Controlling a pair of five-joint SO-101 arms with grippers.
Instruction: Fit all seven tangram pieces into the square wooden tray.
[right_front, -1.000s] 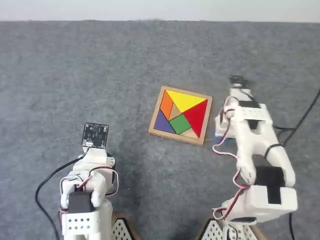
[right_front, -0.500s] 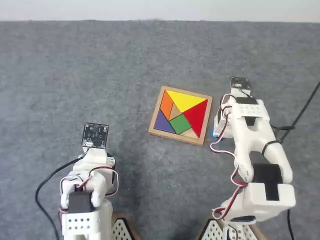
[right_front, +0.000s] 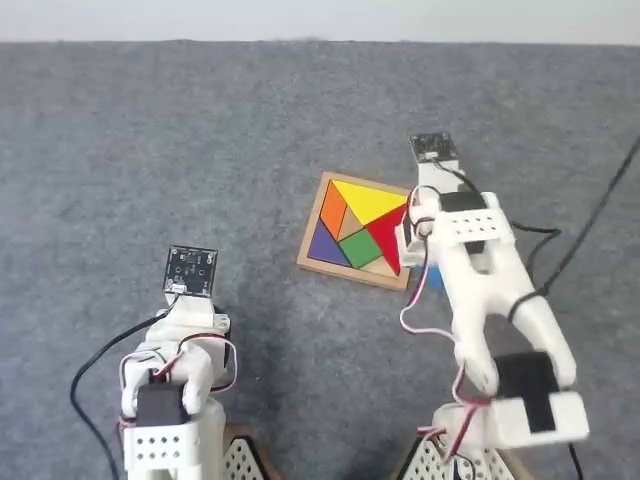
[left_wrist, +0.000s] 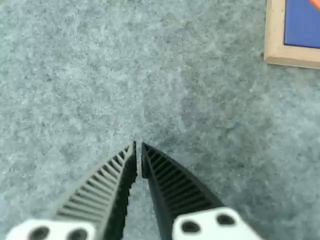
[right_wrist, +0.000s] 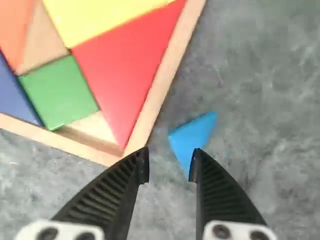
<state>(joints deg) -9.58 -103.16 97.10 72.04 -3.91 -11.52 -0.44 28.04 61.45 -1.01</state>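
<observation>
Small blue wooden triangle (right_wrist: 192, 137) flat on grey carpet (right_front: 200, 120), just beside square wooden tray (right_wrist: 164, 75) with coloured pieces seated inside, right gripper (right_wrist: 170, 152) low over triangle's corner, fingers apart, left gripper (left_wrist: 138, 145) well apart above carpet, fingers together.

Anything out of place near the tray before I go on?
Yes: the blue triangle lies on the mat outside the tray, close to its corner, just ahead of the open right gripper. A tan patch beside the green square looks like an unfilled spot.
</observation>
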